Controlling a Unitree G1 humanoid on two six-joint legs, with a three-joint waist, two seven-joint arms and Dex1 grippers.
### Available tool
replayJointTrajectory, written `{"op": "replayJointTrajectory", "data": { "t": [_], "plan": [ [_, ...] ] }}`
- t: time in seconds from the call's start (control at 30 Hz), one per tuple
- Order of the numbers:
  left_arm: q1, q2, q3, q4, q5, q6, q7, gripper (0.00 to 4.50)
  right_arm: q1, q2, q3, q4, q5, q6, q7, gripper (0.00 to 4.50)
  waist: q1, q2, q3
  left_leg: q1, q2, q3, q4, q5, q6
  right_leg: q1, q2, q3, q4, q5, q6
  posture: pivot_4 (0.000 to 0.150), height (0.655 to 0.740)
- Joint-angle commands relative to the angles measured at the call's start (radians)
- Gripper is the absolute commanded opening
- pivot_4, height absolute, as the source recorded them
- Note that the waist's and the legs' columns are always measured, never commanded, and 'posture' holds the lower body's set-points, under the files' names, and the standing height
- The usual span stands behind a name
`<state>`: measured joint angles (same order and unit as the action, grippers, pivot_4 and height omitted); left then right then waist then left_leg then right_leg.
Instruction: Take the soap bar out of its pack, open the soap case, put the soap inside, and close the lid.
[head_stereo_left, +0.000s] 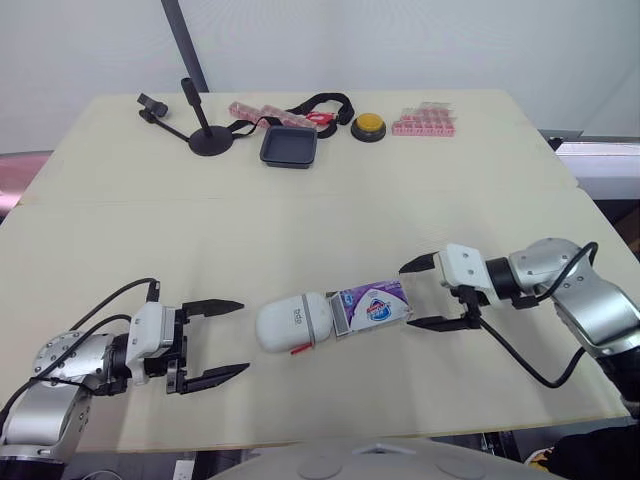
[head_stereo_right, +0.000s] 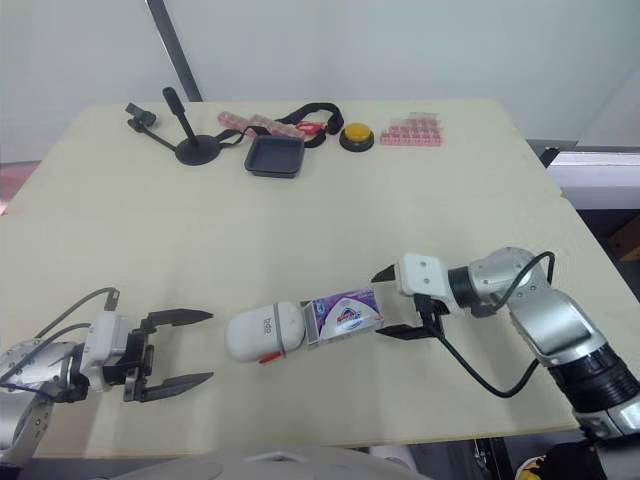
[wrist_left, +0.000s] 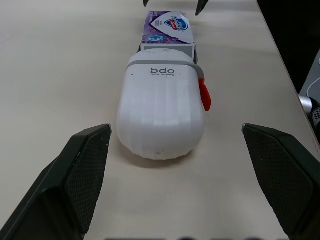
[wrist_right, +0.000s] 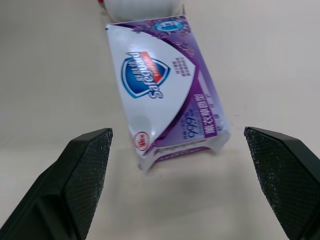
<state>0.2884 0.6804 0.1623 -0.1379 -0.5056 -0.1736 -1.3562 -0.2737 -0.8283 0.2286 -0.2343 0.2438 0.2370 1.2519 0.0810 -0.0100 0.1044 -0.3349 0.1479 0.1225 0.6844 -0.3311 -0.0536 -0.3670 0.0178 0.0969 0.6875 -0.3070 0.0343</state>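
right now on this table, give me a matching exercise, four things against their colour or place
Things:
1 soap pack
2 soap case
3 yellow button
4 dark tray

Colour or place:
a white with a red latch
b far side, by the pink blocks
c purple and white
d far side, by the black stand

Pairs: 1-c, 2-a, 3-b, 4-d

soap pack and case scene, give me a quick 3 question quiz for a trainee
1. True or false: the soap case is closed.
2. Which gripper has the soap pack right in front of its fingertips? A) left gripper B) right gripper
3. Fill in: both grippers are empty, with their fingers ___.

Key: 1 true. 2 B. 3 open.
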Motion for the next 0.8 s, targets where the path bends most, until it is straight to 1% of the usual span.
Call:
{"op": "replayJointTrajectory", "data": {
  "t": [0.03, 0.73, 0.8],
  "plan": [
    [0.006, 0.008, 0.011, -0.026, -0.004, -0.012, 0.008, 4.45, -0.010, -0.005, -0.003, 0.008, -0.006, -0.035, 0.022, 4.50, 0.001, 0.000, 0.000, 0.000, 0.000, 0.000, 0.000, 0.000, 0.000, 0.000, 0.000, 0.000, 0.000, 0.000, 0.000, 0.150, 0.7400],
    [0.051, 0.004, 0.006, -0.076, -0.010, 0.004, 0.050, 4.45, -0.035, 0.049, 0.040, 0.070, -0.033, -0.080, 0.040, 4.50, -0.001, 0.000, 0.000, 0.000, 0.000, 0.000, 0.000, 0.000, 0.000, 0.000, 0.000, 0.000, 0.000, 0.000, 0.000, 0.150, 0.7400],
    [0.051, 0.004, 0.005, -0.079, -0.010, 0.009, 0.055, 4.50, -0.035, 0.055, 0.039, 0.076, -0.030, -0.084, 0.042, 3.95, 0.000, 0.000, 0.000, 0.000, 0.000, 0.000, 0.000, 0.000, 0.000, 0.000, 0.000, 0.000, 0.000, 0.000, 0.000, 0.150, 0.7400]
  ]
}}
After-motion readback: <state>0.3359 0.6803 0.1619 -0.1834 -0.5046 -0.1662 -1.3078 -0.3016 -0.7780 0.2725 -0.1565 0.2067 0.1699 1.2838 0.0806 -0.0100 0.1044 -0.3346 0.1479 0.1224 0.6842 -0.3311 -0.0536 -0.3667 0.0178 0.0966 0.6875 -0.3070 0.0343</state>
